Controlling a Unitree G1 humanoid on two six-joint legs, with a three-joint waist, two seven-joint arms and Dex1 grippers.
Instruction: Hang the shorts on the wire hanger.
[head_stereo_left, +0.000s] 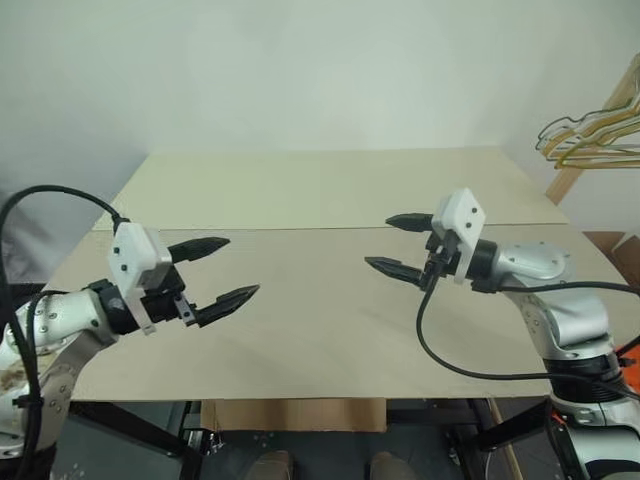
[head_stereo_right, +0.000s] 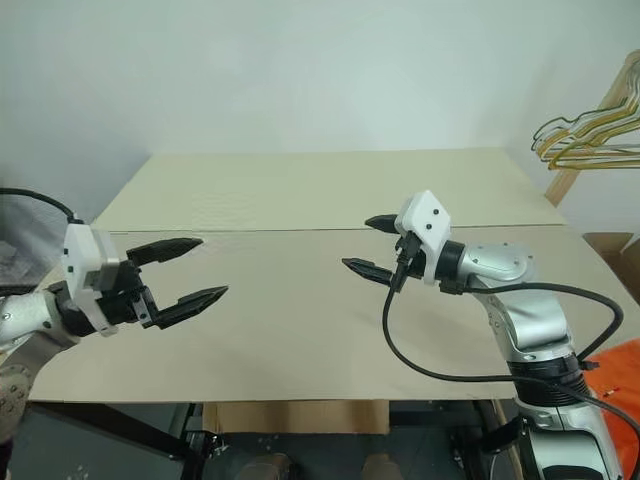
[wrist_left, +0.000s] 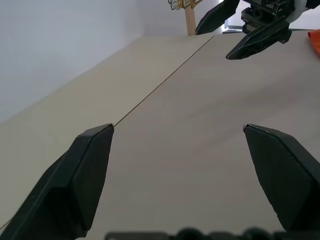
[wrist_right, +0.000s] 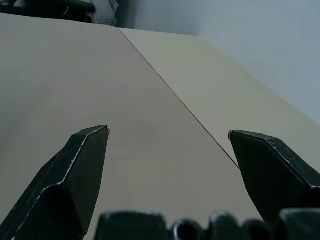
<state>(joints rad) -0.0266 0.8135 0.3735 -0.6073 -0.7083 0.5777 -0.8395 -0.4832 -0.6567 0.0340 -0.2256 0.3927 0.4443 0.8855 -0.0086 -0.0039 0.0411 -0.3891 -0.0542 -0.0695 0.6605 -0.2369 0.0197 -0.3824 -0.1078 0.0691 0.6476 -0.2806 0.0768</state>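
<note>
Both grippers hover over a bare beige table (head_stereo_left: 320, 190), pointing at each other. My left gripper (head_stereo_left: 243, 266) stands open on the left with nothing between its fingers; the left wrist view shows its gap (wrist_left: 178, 127) empty. On the right, my right gripper (head_stereo_left: 378, 241) is open and empty too, as the right wrist view (wrist_right: 168, 130) confirms. A patch of bright orange fabric, the shorts (head_stereo_right: 622, 372), shows low beyond the table's right edge, mostly cut off by the picture's edge. The wire hanger is in view at the back right.
A bunch of gold and dark wire hangers (head_stereo_left: 592, 135) hangs on a wooden rack (head_stereo_left: 575, 180) at the back right. A seam (head_stereo_left: 300, 228) runs across the table. A black cable (head_stereo_left: 445, 365) droops from the right arm over the tabletop.
</note>
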